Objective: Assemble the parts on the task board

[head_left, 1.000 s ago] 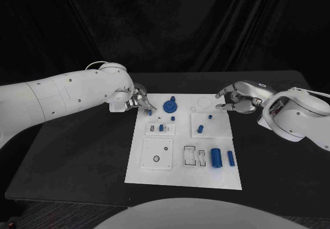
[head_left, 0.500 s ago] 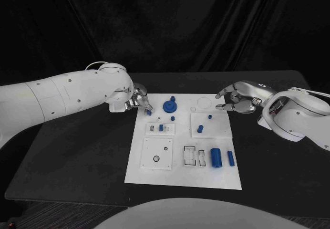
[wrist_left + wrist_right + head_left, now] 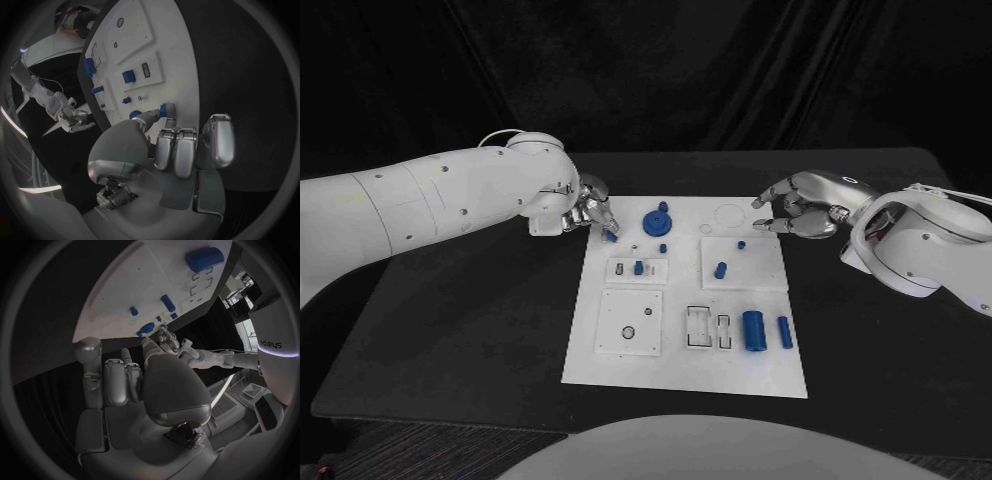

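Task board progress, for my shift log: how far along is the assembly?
Early to midway, I'd judge. Done: small blue pegs and already stand in the task board. In hand: the left hand pinches a small blue part at the board's far-left corner. Left: two blue cylinders and lie unplaced. The right hand hovers with nothing in it.

Looks like a robotics lab or test cell. A black table (image 3: 473,330) stands w/ black curtains (image 3: 675,70) behind it, and a white board (image 3: 687,378) w/ cut-outs lies in the middle. Room w/ bright windows (image 3: 247,315) beyond.
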`<move>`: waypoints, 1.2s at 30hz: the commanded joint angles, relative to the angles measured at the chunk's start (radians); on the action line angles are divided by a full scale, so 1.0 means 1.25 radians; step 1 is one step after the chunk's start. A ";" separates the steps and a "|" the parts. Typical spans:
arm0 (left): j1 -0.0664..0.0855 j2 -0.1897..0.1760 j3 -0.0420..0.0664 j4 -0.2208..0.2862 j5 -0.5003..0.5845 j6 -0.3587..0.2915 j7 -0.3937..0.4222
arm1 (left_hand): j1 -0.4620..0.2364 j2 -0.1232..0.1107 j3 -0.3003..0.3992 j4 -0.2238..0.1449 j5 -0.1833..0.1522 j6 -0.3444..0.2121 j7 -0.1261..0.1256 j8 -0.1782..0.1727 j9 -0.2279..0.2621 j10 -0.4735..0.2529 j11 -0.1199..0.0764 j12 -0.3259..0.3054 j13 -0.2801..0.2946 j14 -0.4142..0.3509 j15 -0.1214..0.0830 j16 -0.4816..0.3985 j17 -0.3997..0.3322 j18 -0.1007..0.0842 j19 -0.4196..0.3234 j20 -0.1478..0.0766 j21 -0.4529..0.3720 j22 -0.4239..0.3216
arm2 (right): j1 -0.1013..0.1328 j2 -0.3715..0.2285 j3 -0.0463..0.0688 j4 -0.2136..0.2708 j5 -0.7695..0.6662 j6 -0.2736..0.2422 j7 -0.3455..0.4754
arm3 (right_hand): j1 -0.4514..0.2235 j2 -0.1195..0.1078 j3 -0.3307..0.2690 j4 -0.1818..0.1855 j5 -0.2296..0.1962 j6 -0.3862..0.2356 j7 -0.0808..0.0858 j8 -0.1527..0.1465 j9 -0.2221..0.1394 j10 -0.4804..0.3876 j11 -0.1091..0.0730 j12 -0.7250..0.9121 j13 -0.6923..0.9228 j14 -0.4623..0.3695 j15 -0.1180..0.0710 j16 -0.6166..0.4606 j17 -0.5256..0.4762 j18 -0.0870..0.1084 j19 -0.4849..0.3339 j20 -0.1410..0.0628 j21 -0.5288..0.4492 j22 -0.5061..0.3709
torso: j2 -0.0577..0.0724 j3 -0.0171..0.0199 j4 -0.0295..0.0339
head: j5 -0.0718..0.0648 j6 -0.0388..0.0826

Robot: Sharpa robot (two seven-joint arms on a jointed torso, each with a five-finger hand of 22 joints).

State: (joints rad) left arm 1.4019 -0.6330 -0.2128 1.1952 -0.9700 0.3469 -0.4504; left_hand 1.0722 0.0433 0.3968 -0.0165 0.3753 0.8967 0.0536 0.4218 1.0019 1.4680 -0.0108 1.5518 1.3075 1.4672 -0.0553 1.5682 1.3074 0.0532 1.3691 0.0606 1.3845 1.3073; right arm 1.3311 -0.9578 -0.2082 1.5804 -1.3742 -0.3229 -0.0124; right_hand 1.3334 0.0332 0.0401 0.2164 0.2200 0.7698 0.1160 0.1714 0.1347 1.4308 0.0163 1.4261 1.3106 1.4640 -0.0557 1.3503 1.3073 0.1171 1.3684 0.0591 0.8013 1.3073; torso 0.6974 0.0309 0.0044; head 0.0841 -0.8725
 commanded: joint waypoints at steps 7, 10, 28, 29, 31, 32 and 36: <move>-0.002 -0.027 0.001 0.033 0.002 -0.039 0.020 | -0.010 -0.013 0.028 -0.011 0.007 0.001 -0.005 -0.005 0.001 0.057 -0.005 -0.004 0.184 0.083 -0.004 0.002 0.211 0.010 0.002 -0.005 -0.003 0.084 | -0.003 -0.004 0.000 0.002 0.003 0.007 -0.015 | 0.003 0.003 0.000 -0.005 0.003 0.005 -0.001 -0.004 -0.001 -0.006 0.000 -0.004 0.085 0.030 0.005 -0.007 0.036 0.009 -0.005 0.000 -0.006 0.069 | 0.000 0.0008 -0.0013 | -0.002 0.000; -0.001 -0.043 0.001 0.058 0.002 -0.056 0.020 | -0.012 -0.014 0.031 -0.012 0.008 0.001 -0.005 -0.005 0.001 0.057 -0.005 -0.003 0.184 0.083 -0.004 0.002 0.211 0.010 0.002 -0.005 -0.003 0.085 | -0.003 -0.006 0.000 0.003 0.003 0.009 -0.016 | 0.003 0.003 0.000 -0.005 0.003 0.005 -0.001 -0.004 -0.001 -0.006 0.000 -0.004 0.085 0.030 0.005 -0.007 0.036 0.009 -0.005 0.000 -0.006 0.069 | 0.000 0.0007 -0.0014 | -0.004 0.000; 0.010 -0.149 0.001 0.231 0.060 -0.132 -0.015 | -0.031 -0.022 0.058 -0.010 0.023 0.011 -0.004 -0.012 -0.006 0.055 -0.005 -0.006 0.181 0.083 -0.004 0.002 0.211 0.010 0.005 -0.006 -0.004 0.087 | -0.003 -0.014 0.000 0.008 0.003 0.019 -0.025 | 0.006 0.004 0.001 -0.008 0.003 0.009 0.000 -0.003 -0.001 -0.008 0.000 -0.006 0.083 0.029 0.006 -0.010 0.033 0.010 -0.007 0.001 -0.012 0.068 | 0.000 0.0015 -0.0005 | 0.000 0.000; 0.010 -0.152 0.001 0.236 0.061 -0.132 -0.017 | -0.031 -0.022 0.058 -0.010 0.023 0.011 -0.004 -0.012 -0.006 0.055 -0.005 -0.006 0.181 0.083 -0.004 0.002 0.211 0.010 0.005 -0.006 -0.004 0.087 | -0.003 -0.014 0.000 0.008 0.003 0.019 -0.025 | 0.006 0.004 0.001 -0.008 0.003 0.009 0.000 -0.003 -0.001 -0.008 0.000 -0.006 0.083 0.029 0.006 -0.010 0.033 0.010 -0.007 0.001 -0.012 0.068 | 0.000 0.0012 -0.0007 | 0.001 0.000; 0.010 -0.157 0.001 0.246 0.062 -0.133 -0.019 | -0.033 -0.022 0.059 -0.008 0.022 0.011 -0.004 -0.013 -0.006 0.054 -0.005 -0.006 0.181 0.083 -0.004 0.002 0.211 0.009 0.006 -0.006 -0.003 0.088 | -0.003 -0.014 0.000 0.009 0.003 0.019 -0.025 | 0.006 0.004 0.001 -0.008 0.003 0.009 0.000 -0.003 -0.001 -0.008 0.000 -0.006 0.083 0.029 0.006 -0.010 0.033 0.010 -0.007 0.001 -0.012 0.068 | 0.000 0.0007 -0.0011 | 0.002 0.000; 0.009 -0.159 0.001 0.250 0.062 -0.134 -0.021 | -0.033 -0.022 0.059 -0.008 0.022 0.011 -0.004 -0.013 -0.006 0.054 -0.005 -0.006 0.181 0.083 -0.004 0.002 0.211 0.009 0.006 -0.006 -0.003 0.088 | -0.003 -0.014 0.000 0.009 0.003 0.019 -0.025 | 0.006 0.004 0.001 -0.008 0.003 0.009 0.000 -0.003 -0.001 -0.008 0.000 -0.006 0.083 0.029 0.006 -0.010 0.033 0.010 -0.007 0.001 -0.012 0.068 | 0.001 0.0004 -0.0014 | 0.003 0.000; 0.007 -0.165 0.000 0.261 0.063 -0.135 -0.025 | -0.033 -0.021 0.060 -0.007 0.022 0.011 -0.004 -0.013 -0.006 0.054 -0.005 -0.006 0.181 0.083 -0.004 0.002 0.211 0.010 0.006 -0.006 -0.004 0.087 | -0.003 -0.014 0.000 0.009 0.003 0.018 -0.024 | 0.007 0.004 0.001 -0.009 0.004 0.010 0.000 -0.003 -0.002 -0.009 0.000 -0.007 0.082 0.029 0.006 -0.011 0.032 0.010 -0.008 0.001 -0.014 0.067 | 0.001 0.0000 -0.0019 | 0.005 0.000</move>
State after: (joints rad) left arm 1.4114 -0.8393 -0.2130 1.5163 -0.9118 0.1953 -0.4734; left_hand 1.0401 0.0203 0.4572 -0.0137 0.4001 0.9026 0.0486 0.4083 0.9955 1.4681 -0.0106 1.5479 1.3075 1.4671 -0.0552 1.5682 1.3074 0.0532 1.3730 0.0569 1.3845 1.3073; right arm 1.3303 -0.9742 -0.2082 1.5888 -1.3703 -0.3067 -0.0260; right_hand 1.3373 0.0371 0.0400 0.2109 0.2199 0.7770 0.1161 0.1714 0.1341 1.4238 0.0163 1.4223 1.3108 1.4638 -0.0555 1.3437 1.3073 0.1171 1.3648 0.0627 0.7860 1.3078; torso 0.6978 0.0317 0.0031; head 0.0892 -0.8725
